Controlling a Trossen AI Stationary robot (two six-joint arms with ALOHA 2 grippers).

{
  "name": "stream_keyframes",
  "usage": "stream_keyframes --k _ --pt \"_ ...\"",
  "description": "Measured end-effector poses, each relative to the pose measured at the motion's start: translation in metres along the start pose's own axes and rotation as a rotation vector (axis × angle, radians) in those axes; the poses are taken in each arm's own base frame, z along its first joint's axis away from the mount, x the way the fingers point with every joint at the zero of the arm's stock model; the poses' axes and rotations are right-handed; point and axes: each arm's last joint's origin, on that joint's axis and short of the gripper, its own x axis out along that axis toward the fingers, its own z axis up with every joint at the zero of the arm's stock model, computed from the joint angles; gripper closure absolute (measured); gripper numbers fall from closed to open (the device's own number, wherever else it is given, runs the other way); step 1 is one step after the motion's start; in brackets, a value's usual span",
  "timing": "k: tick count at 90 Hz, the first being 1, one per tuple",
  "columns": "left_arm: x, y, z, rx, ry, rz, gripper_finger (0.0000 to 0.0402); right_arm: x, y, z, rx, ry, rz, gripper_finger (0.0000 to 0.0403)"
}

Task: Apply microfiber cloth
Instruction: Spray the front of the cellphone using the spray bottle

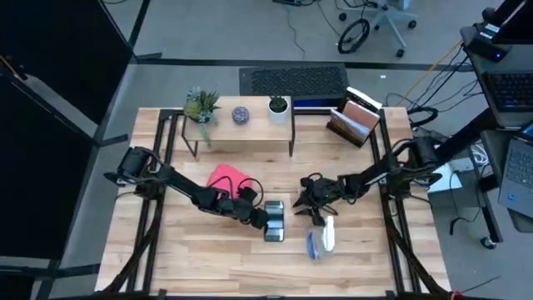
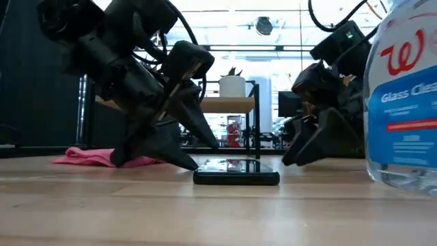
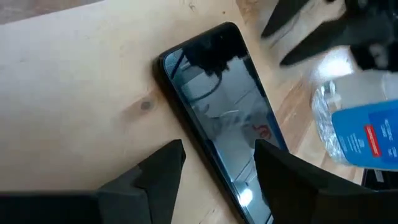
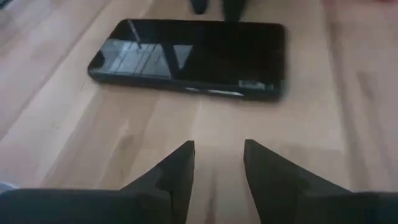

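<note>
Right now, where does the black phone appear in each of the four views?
High view: phone lies below centre, at the left gripper.
Low view: flat at bottom centre.
Left wrist view: diagonal through the middle.
Right wrist view: across the top.
Shared landmark: spray bottle, beside the phone.

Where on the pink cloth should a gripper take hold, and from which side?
Likely the bunched fold of the microfiber cloth, pinched from above. It lies low and crumpled on the table, so a raised wrinkle gives the fingers something to close on. The left gripper is nearest.
</note>
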Motion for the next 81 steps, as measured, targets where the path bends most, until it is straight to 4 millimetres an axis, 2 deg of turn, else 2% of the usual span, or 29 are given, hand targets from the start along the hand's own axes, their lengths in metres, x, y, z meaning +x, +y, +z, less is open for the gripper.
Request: stream_keyframes --k 20,51,81 --pt "-0.001 -0.002 -0.005 0.006 -0.003 -0.001 0.0213 0.022 0.007 0.01 0.003 -0.007 -0.037 0.028" --pt "-0.002 -0.003 -0.012 -0.029 -0.015 0.004 0.0213 0.024 0.01 0.01 0.069 -0.015 -0.118 0.028" --pt "0.025 -0.011 -0.016 -0.006 0.016 0.028 0.0213 0.023 0.008 0.009 0.056 -0.024 -0.158 0.028"
